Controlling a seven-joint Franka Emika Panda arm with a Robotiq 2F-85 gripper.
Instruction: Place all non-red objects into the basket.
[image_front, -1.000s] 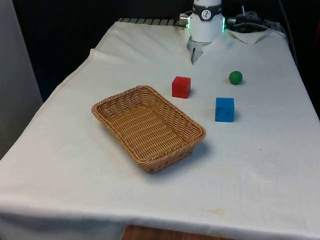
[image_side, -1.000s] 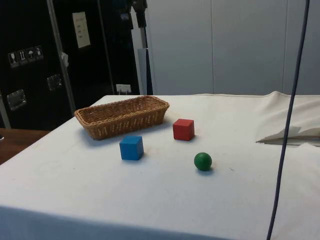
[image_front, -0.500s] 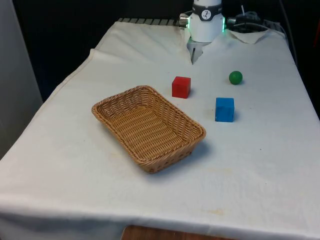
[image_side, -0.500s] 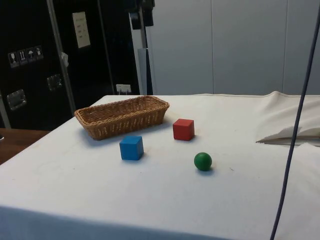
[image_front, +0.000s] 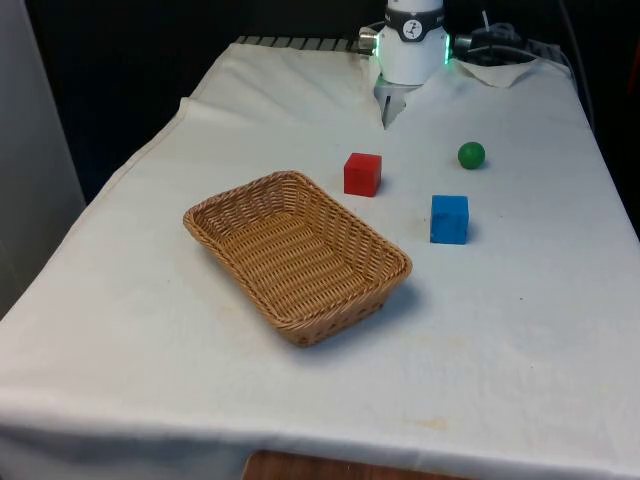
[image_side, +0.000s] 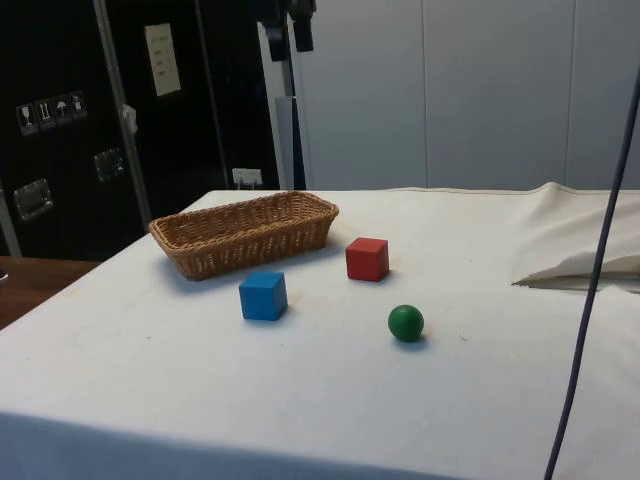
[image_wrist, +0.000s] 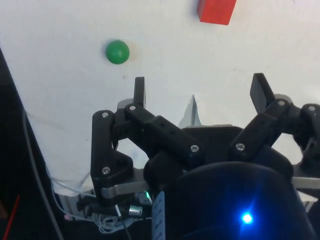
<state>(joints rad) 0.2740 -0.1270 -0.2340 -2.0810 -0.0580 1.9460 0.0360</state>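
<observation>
A woven wicker basket sits empty towards the front view's left. Beyond it stands a red cube. A blue cube rests on the cloth to the front view's right of the basket, apart from it. Farther back lies a green ball. My gripper hangs high above the table, open, with nothing between its fingers; its dark fingers reach the upper edge of the side view, above the basket's far end.
The robot base stands at the table's far end, with a raised fold of cloth beside it. A dark cable hangs across the side view's right. Bare cloth lies around the basket and the objects.
In the side view the gripper has drifted a little to the right along the upper edge, and the hanging cable has swung right. The basket, cubes and ball have not moved.
</observation>
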